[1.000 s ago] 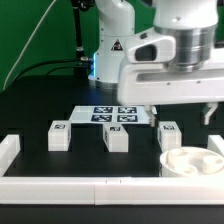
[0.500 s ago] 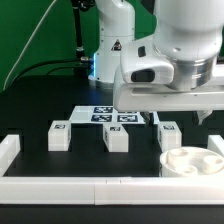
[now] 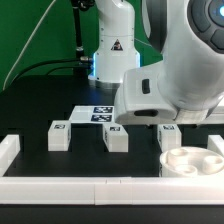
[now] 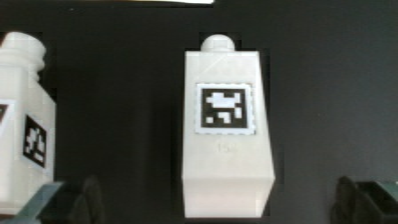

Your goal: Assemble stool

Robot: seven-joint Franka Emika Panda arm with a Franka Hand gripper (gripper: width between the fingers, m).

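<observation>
Pincer: my gripper (image 4: 222,200) is spread wide and holds nothing. In the wrist view its dark fingertips (image 4: 64,204) flank the framed leg (image 4: 224,120), with a gap on each side.
Change: over the last second the arm (image 3: 175,80) has turned its wrist and still fills the upper right of the frame. No part has shifted.
Left leg (image 3: 58,136): lower left, lying free.
Marker board (image 3: 100,113): centre, behind the legs.
Middle leg (image 3: 116,138): centre, just under the arm's edge.
Right leg (image 3: 170,133): right of centre, partly hidden by the arm.
Seat (image 3: 190,160): lower right, lying flat with no legs fitted.
Meaning: I judge I'm lined up for a first leg pick. The right leg is the framed one.
</observation>
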